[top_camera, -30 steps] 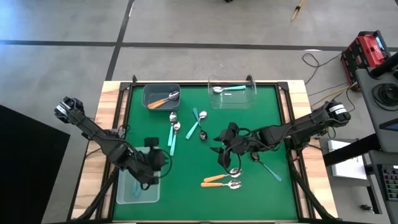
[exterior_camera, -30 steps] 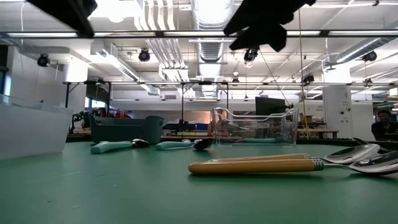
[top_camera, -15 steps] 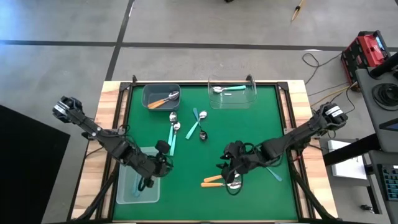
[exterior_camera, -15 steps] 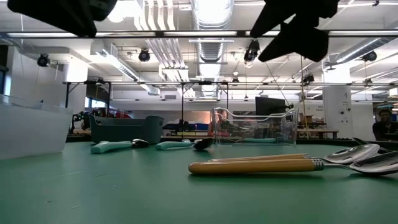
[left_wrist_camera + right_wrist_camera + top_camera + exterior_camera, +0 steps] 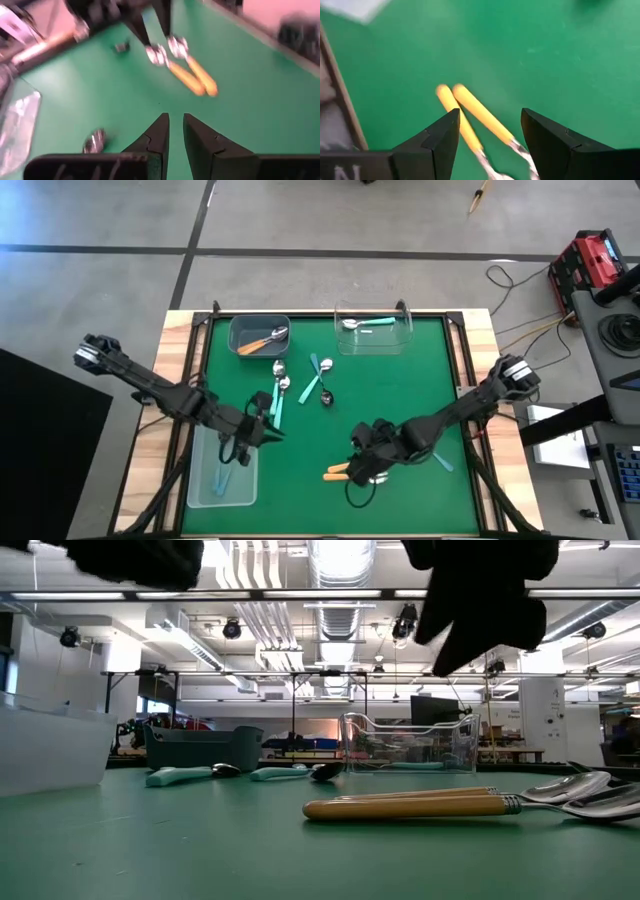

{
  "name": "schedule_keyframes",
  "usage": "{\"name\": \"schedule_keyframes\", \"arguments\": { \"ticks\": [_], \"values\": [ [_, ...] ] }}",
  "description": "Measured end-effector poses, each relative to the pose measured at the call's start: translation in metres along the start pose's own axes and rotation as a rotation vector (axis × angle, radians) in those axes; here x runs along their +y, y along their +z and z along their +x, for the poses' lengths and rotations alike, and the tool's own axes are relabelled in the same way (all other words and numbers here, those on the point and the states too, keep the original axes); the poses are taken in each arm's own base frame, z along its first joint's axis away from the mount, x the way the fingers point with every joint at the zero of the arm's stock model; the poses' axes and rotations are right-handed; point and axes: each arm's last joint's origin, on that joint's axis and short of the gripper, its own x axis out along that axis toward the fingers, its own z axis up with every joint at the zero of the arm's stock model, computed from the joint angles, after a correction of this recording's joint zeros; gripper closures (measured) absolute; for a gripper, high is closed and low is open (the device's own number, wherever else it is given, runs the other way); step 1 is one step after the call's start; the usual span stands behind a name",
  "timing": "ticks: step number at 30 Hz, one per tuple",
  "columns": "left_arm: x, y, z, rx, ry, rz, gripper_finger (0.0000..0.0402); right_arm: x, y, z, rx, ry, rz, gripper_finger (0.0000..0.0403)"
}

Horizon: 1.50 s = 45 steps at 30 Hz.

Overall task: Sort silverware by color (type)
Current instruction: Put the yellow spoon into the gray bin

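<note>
Your target is the pair of orange-handled spoons with silver bowls (image 5: 470,117), lying side by side and touching on the green bench (image 5: 420,380), directly beneath the right end effector (image 5: 368,470), whose fingers (image 5: 437,137) stand spread wide, holding nothing, one on each side of the two handles. To do this step well, judge which single handle you want and shift sideways until only that one sits between the fingers; as they stand now, both handles lie in the gap, and closing could pinch two or push one away. Come straight down, close on the thick orange part and not on the thin silver neck, and lift level. The grey bin (image 5: 259,333) already holding an orange-handled spoon sits well beyond the end effector at the far edge of the bench, beside a clear bin (image 5: 375,330) with a teal-handled spoon in it. More teal-handled and light-blue-handled spoons (image 5: 300,383) lie between. Your left end effector (image 5: 258,423), fingers nearly closed with nothing between them, hovers beside the clear tray (image 5: 222,476) at the near left; keep it clear of the right arm's path.
</note>
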Motion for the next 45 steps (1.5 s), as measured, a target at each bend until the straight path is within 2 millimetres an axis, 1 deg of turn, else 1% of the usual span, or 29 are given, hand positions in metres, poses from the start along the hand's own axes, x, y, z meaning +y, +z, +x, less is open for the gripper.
{"name": "schedule_keyframes", "arguments": {
  "ticks": [2, 5, 8, 14, 20, 24, 30, 34, 40, 42, 45],
  "values": [
    [0.001, 0.002, 0.003, -0.080, 0.020, -0.030, 0.0363, 0.002, -0.001, 0.002, 0.065, -0.056, -0.114, 0.0202],
    [-0.001, 0.000, 0.008, -0.135, 0.033, -0.032, 0.0363, 0.007, -0.005, 0.008, 0.125, -0.106, -0.288, 0.0202],
    [-0.001, 0.001, 0.011, -0.178, 0.045, -0.031, 0.0363, 0.011, -0.008, 0.017, 0.156, -0.118, -0.402, 0.0202],
    [0.000, 0.001, 0.012, -0.185, 0.094, -0.046, 0.0363, 0.009, -0.018, 0.039, 0.232, -0.148, -0.486, 0.0202],
    [0.003, 0.002, 0.011, -0.169, 0.163, -0.052, 0.0363, 0.002, -0.027, 0.054, 0.272, -0.193, -0.520, 0.0202],
    [0.006, 0.006, 0.008, -0.178, 0.188, -0.019, 0.0363, -0.001, -0.029, 0.060, 0.284, -0.206, -0.538, 0.0202],
    [0.011, 0.011, -0.008, -0.208, 0.226, 0.036, 0.0363, -0.008, -0.030, 0.065, 0.282, -0.243, -0.535, 0.0202],
    [0.017, 0.015, -0.023, -0.217, 0.280, 0.048, 0.0363, -0.009, -0.028, 0.066, 0.279, -0.249, -0.529, 0.0202],
    [0.023, 0.018, -0.046, -0.255, 0.307, 0.044, 0.0363, -0.011, -0.028, 0.067, 0.273, -0.253, -0.530, 0.0205],
    [0.024, 0.017, -0.052, -0.261, 0.309, 0.041, 0.0363, -0.011, -0.029, 0.068, 0.270, -0.253, -0.531, 0.0216],
    [0.027, 0.018, -0.061, -0.281, 0.317, 0.039, 0.0363, -0.013, -0.031, 0.071, 0.265, -0.243, -0.533, 0.0251]
  ]
}}
